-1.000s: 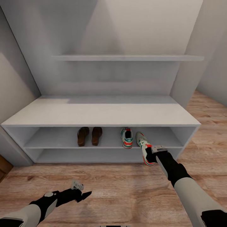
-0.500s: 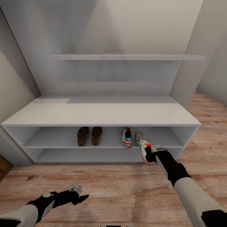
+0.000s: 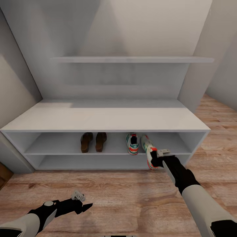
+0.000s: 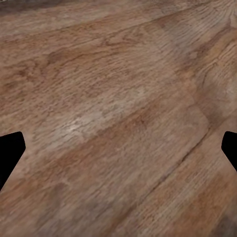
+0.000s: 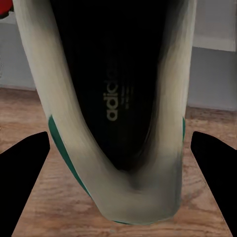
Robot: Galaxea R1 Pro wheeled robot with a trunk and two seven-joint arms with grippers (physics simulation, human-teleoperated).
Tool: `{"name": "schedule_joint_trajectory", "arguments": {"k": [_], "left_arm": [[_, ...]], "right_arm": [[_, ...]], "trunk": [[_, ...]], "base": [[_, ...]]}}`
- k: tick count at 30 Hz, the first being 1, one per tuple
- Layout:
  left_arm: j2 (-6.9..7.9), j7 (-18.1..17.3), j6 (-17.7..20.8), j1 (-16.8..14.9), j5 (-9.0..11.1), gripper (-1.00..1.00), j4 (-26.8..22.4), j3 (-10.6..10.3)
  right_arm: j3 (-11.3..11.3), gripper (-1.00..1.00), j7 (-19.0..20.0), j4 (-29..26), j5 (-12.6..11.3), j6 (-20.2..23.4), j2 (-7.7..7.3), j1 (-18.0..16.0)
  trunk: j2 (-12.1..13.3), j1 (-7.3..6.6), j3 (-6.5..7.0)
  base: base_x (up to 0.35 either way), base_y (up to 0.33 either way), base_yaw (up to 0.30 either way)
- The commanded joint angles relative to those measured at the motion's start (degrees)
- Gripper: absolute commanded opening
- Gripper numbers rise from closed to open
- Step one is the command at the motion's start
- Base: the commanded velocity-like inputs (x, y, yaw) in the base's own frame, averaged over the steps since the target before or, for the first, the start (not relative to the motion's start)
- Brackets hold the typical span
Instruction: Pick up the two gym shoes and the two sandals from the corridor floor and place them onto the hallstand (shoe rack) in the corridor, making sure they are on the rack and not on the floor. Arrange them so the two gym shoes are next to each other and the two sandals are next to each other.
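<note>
So the right arm is stretched forward, its right gripper [image 3: 157, 160] clamped on a gym shoe [image 3: 148, 152] at the hallstand [image 3: 105, 120] upper shelf's front edge; the shoe is tilted. Left arm is held low over the corridor floor [image 3: 131, 194]; left gripper [image 3: 86, 206] fingers spread apart.

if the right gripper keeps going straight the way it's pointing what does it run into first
It already holds the second gym shoe, whose toe leads into the upper shelf of the hallstand. Going straight, the right gripper would probably slide it beside the first gym shoe, then towards the back panel; depth is unclear.
</note>
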Motion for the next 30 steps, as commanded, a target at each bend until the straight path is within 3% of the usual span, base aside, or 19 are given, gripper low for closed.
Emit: {"name": "schedule_joint_trajectory", "arguments": {"k": [1, 21, 30], "left_arm": [[0.02, 0.05, -0.52, -0.03, -0.22, 1.00, -0.01, -0.24], [0.02, 0.05, -0.52, -0.03, -0.23, 1.00, -0.01, -0.24], [0.02, 0.05, -0.52, -0.03, -0.27, 1.00, -0.01, -0.24]], "right_arm": [[0.20, -1.00, -0.04, -0.30, -0.15, 0.27, -0.07, -0.03], [0.13, -1.00, -0.12, -1.21, -0.11, 0.28, -0.07, -0.03], [0.13, -1.00, -0.12, -1.11, -0.11, 0.28, -0.07, -0.03]], "trunk": [[-0.02, -0.01, -0.05], [-0.02, -0.01, -0.05], [-0.02, -0.01, -0.05]], "base": [[0.053, 0.000, 0.000], [0.134, 0.000, 0.000], [0.028, 0.000, 0.000]]}}
